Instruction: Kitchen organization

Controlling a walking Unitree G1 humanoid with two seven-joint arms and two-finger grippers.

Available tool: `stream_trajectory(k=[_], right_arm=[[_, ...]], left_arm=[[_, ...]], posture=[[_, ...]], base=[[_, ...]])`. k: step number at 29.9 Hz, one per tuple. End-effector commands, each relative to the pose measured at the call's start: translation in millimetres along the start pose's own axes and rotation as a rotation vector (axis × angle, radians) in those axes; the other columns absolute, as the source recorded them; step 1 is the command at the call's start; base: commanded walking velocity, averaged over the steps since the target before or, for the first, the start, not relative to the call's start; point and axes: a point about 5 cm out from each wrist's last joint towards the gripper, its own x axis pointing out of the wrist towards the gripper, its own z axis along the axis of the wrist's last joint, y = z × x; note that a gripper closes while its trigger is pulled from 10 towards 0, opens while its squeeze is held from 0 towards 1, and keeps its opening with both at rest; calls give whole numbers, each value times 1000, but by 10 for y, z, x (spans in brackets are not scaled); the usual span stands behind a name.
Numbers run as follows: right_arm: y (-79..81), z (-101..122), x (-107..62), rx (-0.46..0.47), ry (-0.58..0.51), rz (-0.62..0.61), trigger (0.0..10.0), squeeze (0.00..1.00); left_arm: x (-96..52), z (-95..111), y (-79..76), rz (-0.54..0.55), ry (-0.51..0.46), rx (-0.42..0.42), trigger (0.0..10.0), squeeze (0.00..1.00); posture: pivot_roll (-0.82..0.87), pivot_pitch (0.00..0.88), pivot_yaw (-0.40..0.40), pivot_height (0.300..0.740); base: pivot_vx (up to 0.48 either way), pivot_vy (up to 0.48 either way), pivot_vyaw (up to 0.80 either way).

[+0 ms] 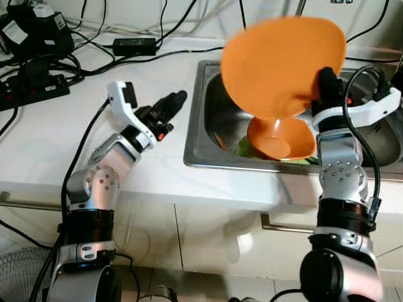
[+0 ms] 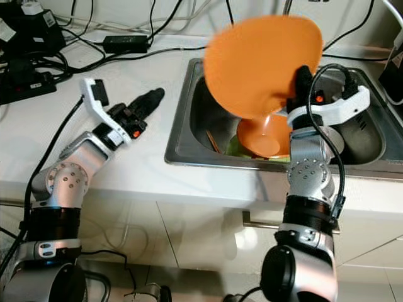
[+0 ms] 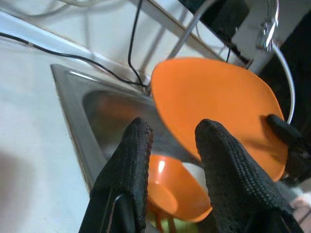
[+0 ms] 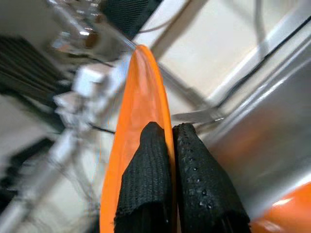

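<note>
My right gripper [image 1: 326,82] is shut on the rim of a large orange plate [image 1: 280,63], holding it tilted up above the steel sink [image 1: 200,148]. In the right wrist view the plate's edge [image 4: 141,126] runs between the two black fingers [image 4: 146,170]. An orange bowl [image 1: 280,138] lies in the sink on something green [image 1: 244,148]. My left gripper [image 1: 169,106] hovers over the white counter [image 1: 63,138] left of the sink, pointing at it. Its fingers [image 3: 129,165] stand open with nothing between them.
Black cables [image 1: 94,60], a power adapter [image 1: 134,45] and a power strip [image 1: 34,88] lie along the back left of the counter. A tap pipe [image 3: 187,34] rises behind the sink. Cabinet fronts [image 1: 208,239] and a fan [image 1: 19,274] lie below.
</note>
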Motion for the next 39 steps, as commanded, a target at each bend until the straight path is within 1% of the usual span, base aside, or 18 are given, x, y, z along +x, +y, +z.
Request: stream_trajectory(k=[1, 2, 3, 4, 5, 6, 8, 9, 13, 14, 16, 18, 19, 21, 22, 24, 29, 39], right_arm=[[89, 62, 74, -134, -31, 11, 10000, 0], [64, 50, 78, -183, -25, -1, 10000, 0], [64, 50, 78, -183, -25, -1, 10000, 0], [35, 34, 79, -255, -18, -16, 10000, 0], [-2, -19, 79, -399, 9, -22, 10000, 0], [-2, -19, 79, -399, 9, -22, 10000, 0], [-44, -84, 81, -485, 32, -29, 10000, 0], [-51, -98, 82, -485, 35, -28, 10000, 0], [-98, -195, 81, -547, 79, -26, 10000, 0], [-124, -249, 81, -576, 109, -32, 10000, 0], [-137, -299, 76, -596, 135, -20, 10000, 0], [-140, -318, 76, -605, 145, -17, 10000, 0], [-164, -373, 72, -630, 175, -18, 10000, 0], [-182, -404, 70, -631, 189, -28, 10000, 0], [-158, -414, 80, -630, 186, -17, 10000, 0], [-131, -428, 89, -627, 190, -7, 10000, 0], [-121, -515, 94, -643, 225, 4, 10000, 0], [-135, -632, 59, -640, 272, 18, 10000, 0]], left_arm=[[7, -21, -74, 3, 30, 87, 10000, 0], [10, -42, -92, 8, 45, 113, 10000, 0], [10, -42, -92, 8, 45, 113, 10000, 0], [11, -63, -113, 10, 58, 140, 10000, 0], [11, -80, -154, 7, 63, 160, 10000, 0], [11, -80, -154, 7, 63, 160, 10000, 0], [11, -83, -192, 2, 62, 177, 10000, 0], [11, -84, -201, 2, 62, 180, 10000, 0], [15, -116, -240, 0, 74, 200, 10000, 0], [11, -146, -256, 2, 90, 223, 10000, 0], [6, -184, -266, 3, 117, 261, 10000, 0], [3, -196, -269, 3, 126, 272, 10000, 0], [-11, -233, -275, -5, 166, 293, 10000, 0], [-30, -271, -277, -14, 213, 323, 10000, 0], [-57, -310, -274, -28, 267, 355, 10000, 0], [-81, -338, -276, -45, 307, 386, 10000, 0], [-103, -376, -294, -62, 340, 421, 10000, 0], [-127, -394, -306, -76, 367, 437, 10000, 0]], posture=[[48, 49, 21, 740], [49, 49, 20, 740], [49, 49, 20, 740], [51, 48, 19, 740], [52, 48, 18, 740], [52, 48, 18, 740], [57, 49, 14, 740], [59, 49, 14, 740], [61, 50, 13, 740], [61, 50, 12, 740], [61, 50, 12, 740], [63, 52, 10, 740], [65, 53, 9, 740], [71, 54, 6, 740], [71, 53, 6, 740], [71, 53, 6, 740], [73, 54, 5, 740], [79, 50, 3, 740]], base=[[0, 0, 0], [0, 0, 0], [0, 0, 0], [0, 0, 0], [0, 0, 0], [0, 0, 0], [0, 0, 0], [0, 0, 0], [0, 0, 0], [0, 0, 0], [0, 0, 0], [0, 0, 0], [0, 0, 0], [0, 0, 0], [0, 0, 0], [0, 0, 0], [0, 0, 0], [0, 0, 0]])
